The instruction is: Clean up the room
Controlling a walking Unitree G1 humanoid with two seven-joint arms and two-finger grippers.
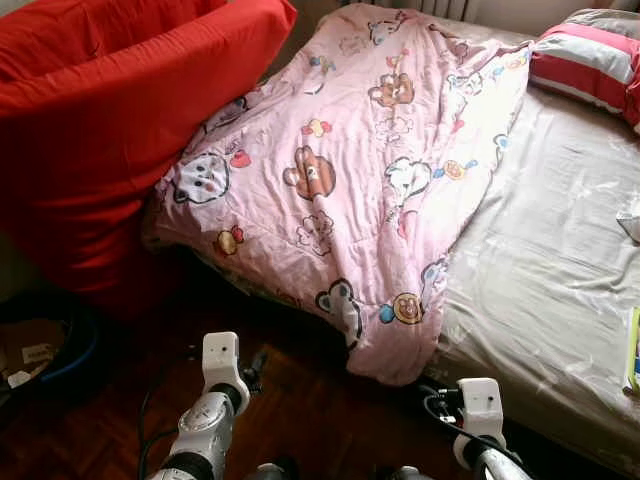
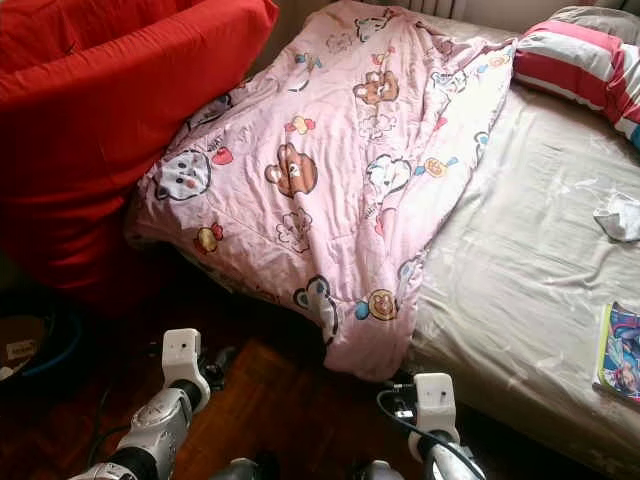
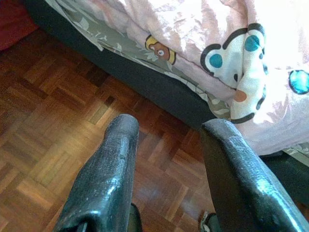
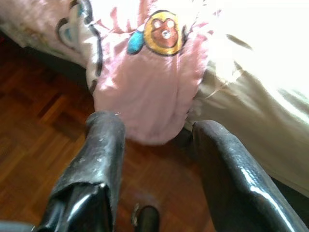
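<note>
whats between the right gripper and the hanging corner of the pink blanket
Nothing: in the right wrist view the open right gripper points at the pink blanket corner, with just bare wood floor below the gap.

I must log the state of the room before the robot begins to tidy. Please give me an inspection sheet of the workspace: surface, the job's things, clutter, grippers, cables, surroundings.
Surface: bed with a beige sheet, in sunlight; dark parquet floor in front of it.
Job's things: pink cartoon quilt lying askew across the bed, one corner hanging over the edge toward the floor; striped pillow at the far right.
Clutter: crumpled white item and a colourful book on the sheet at the right.
Grippers: left gripper open, above the floor by the bed edge; right gripper open, before the hanging quilt corner.
Cables: black cable at the right wrist.
Surroundings: large red cushion leaning at the left.
</note>
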